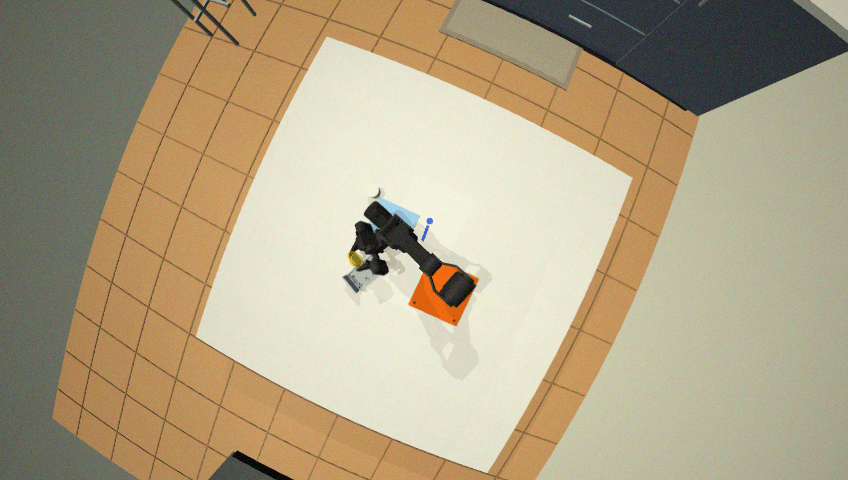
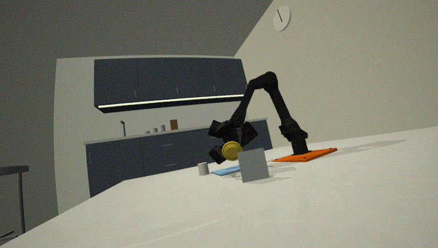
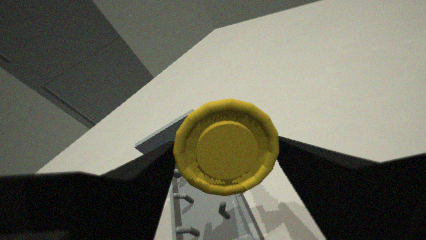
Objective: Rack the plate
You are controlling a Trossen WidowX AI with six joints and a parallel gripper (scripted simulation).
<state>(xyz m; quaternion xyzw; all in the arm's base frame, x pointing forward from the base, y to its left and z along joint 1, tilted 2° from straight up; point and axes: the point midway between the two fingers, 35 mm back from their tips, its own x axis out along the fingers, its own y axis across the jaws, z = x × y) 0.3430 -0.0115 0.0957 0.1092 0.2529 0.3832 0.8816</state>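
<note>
My gripper (image 3: 224, 144) (image 2: 231, 150) (image 1: 360, 259) is shut on the yellow plate (image 3: 226, 146) (image 2: 232, 150) (image 1: 355, 258), one finger on each side of its rim. The plate stands on edge, its face toward the wrist camera. It hangs just above the grey dish rack (image 1: 358, 279) (image 2: 252, 165) (image 3: 210, 210). In the wrist view the rack's pegs and rails show right below the plate. In the exterior view the rack's tall grey end panel hides the slots.
A light blue mat (image 1: 399, 211) (image 2: 225, 170) lies beside the rack. A small white cup (image 1: 376, 192) (image 2: 202, 168) stands beyond it. A blue pen-like thing (image 1: 426, 228) lies by the arm. The arm's base stands on an orange plate (image 1: 429, 303) (image 2: 307, 155).
</note>
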